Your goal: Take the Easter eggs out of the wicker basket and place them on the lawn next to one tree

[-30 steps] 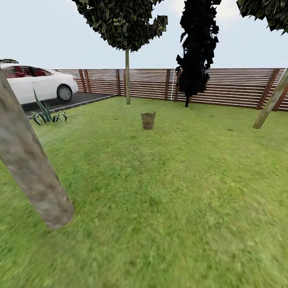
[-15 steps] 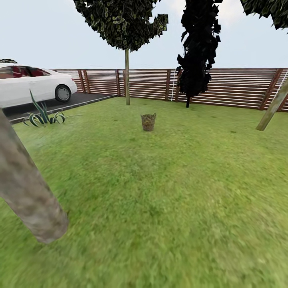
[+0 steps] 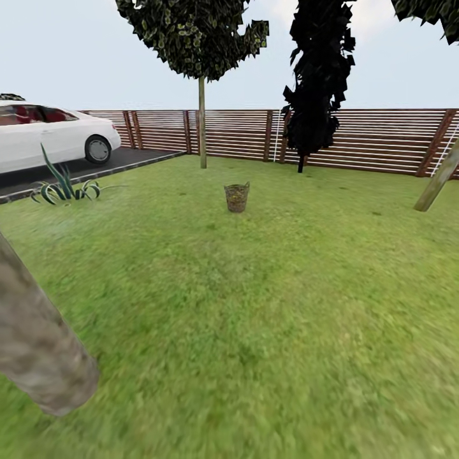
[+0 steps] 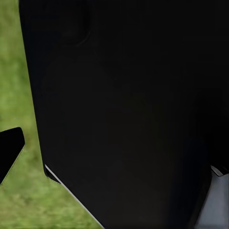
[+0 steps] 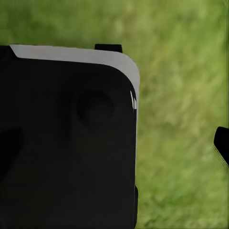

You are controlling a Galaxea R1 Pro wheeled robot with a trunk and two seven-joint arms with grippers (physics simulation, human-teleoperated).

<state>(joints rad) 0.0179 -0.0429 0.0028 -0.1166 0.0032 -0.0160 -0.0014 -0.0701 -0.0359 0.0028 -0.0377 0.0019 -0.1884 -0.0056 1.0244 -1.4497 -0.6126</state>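
- Woven brown wicker basket [image 3: 236, 196] standing upright mid-lawn [image 3: 268, 306], well ahead, near the slim tree [image 3: 203, 121] by the fence [image 3: 370, 137].
- Eggs not discernible at this range.
- Nearer trunk [image 3: 38, 357] leaning at lower left.
- Dark robot body [image 4: 129, 109] blocking both wrist views over grass; cannot tell finger opening or any hold.
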